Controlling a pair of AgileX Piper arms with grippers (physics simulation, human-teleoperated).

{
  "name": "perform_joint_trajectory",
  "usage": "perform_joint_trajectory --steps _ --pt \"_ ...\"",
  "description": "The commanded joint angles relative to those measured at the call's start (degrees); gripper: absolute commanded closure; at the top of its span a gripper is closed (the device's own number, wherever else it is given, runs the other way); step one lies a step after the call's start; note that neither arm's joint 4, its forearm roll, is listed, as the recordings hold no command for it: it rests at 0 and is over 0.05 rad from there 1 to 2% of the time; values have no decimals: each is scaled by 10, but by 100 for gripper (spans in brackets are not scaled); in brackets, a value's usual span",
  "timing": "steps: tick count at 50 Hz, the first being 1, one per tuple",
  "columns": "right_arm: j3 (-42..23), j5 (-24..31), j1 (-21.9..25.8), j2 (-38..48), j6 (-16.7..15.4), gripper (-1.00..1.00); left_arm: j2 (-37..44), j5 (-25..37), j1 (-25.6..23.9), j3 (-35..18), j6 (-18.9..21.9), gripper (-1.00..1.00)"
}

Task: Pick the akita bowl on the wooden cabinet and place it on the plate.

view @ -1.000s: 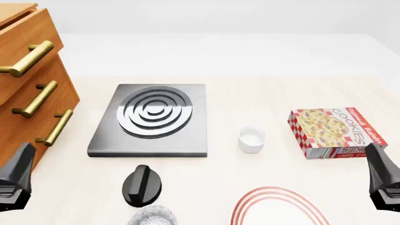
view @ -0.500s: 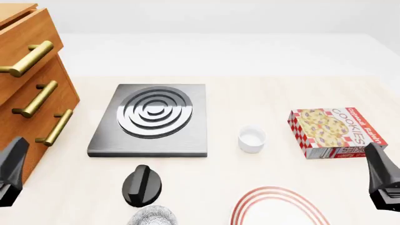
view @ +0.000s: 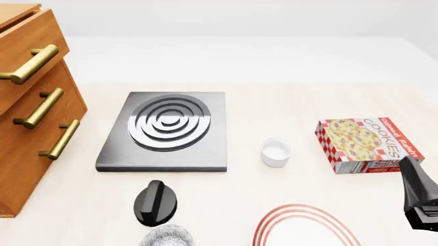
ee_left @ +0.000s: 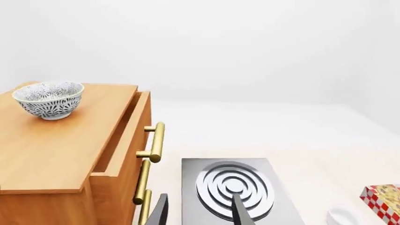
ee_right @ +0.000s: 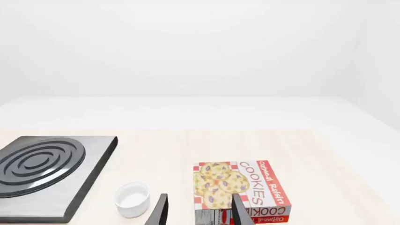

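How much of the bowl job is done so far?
Nothing is finished yet. The akita bowl sits on top of the wooden cabinet, and nothing is holding it. The left gripper is open and apart from the bowl. Left to do: grab the bowl, carry it over, and set it on the plate.

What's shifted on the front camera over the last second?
The left tool has slid out of the front view's lower left and no longer shows there; its wrist camera now looks over the cabinet top at the patterned bowl. Nothing was grasped or released. The right tool, stove, cup, cookie box and plate stayed put.
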Motion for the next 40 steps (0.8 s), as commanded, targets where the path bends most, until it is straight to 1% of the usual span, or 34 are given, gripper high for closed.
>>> perform_joint_trajectory --steps 1,3,6,8,10,13,15,17,20,29,32,40 --pt "0 0 0 0 0 -100 70 43 -17 -104 -17 -100" --pt "0 0 0 0 0 -100 73 46 -18 -110 -14 -100" --pt "0 0 0 0 0 -100 89 56 -19 -135 -11 -100" --pt "0 0 0 0 0 -100 103 65 -18 -149 -23 -100" --pt "0 0 0 0 0 -100 111 72 -18 -161 -26 -100" --pt "0 0 0 0 0 -100 123 88 -19 -185 -25 -100" --pt "0 0 0 0 0 -100 135 105 -20 -213 -24 -100" --pt "0 0 0 0 0 -100 138 110 -20 -220 -24 -100" --pt "0 0 0 0 0 -100 150 130 -21 -252 -27 -100" --pt "0 0 0 0 0 -100 184 174 -16 -341 -59 -100" --pt "0 0 0 0 0 -100 199 188 -6 -364 -80 -100" --pt "0 0 0 0 0 -100 234 217 31 -420 -93 -100"
